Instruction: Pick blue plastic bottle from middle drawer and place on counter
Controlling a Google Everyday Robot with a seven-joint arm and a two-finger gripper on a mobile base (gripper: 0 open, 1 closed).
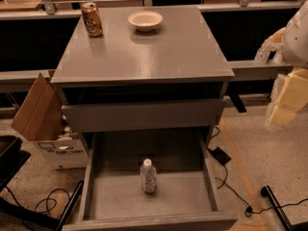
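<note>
The blue plastic bottle (148,176), clear with a white cap and a whitish label, stands upright in the middle of the pulled-out middle drawer (208,182). The grey counter (159,52) tops the cabinet above it. My gripper (285,100) and arm show at the right edge of the camera view, beside the cabinet at about counter height. It is well above and to the right of the bottle and touches nothing.
A golden-brown can (91,19) and a white bowl (145,20) stand at the back of the counter. The upper drawer front (144,115) sticks out slightly. A cardboard box (41,114) sits at the left. Cables (231,184) lie on the floor. Pump bottles (263,54) stand on a shelf at the right.
</note>
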